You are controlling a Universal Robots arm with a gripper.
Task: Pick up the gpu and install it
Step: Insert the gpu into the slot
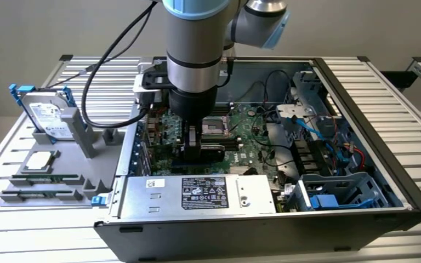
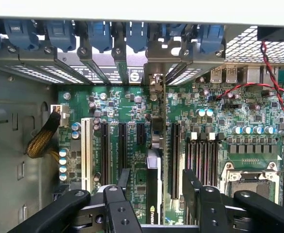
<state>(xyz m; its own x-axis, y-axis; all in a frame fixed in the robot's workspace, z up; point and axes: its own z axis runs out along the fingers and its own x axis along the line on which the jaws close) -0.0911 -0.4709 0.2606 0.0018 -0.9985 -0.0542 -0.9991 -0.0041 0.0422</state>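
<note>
With the gpu (image 2: 153, 187) edge-on, the hand (image 2: 154, 194) has its fingers (image 2: 190, 187) open on either side of it, lower centre of the wrist view. The card stands upright in a long black slot on the motherboard (image 2: 132, 102), with its silver bracket (image 2: 155, 77) toward the case's rear openings. Judgement: doing this well calls for keeping the card vertical, lining the edge connector over the slot and the bracket in its rear gap, then pressing straight down with even force; any tilt risks a jam.

Counts: one arm (image 1: 194, 49), one gpu, one white slot (image 2: 86, 153). In the exterior view, a fixture tray (image 1: 112, 150) on the table (image 1: 408, 109) holds one hard drive (image 1: 46, 118) and two memory sticks (image 1: 46, 178).
</note>
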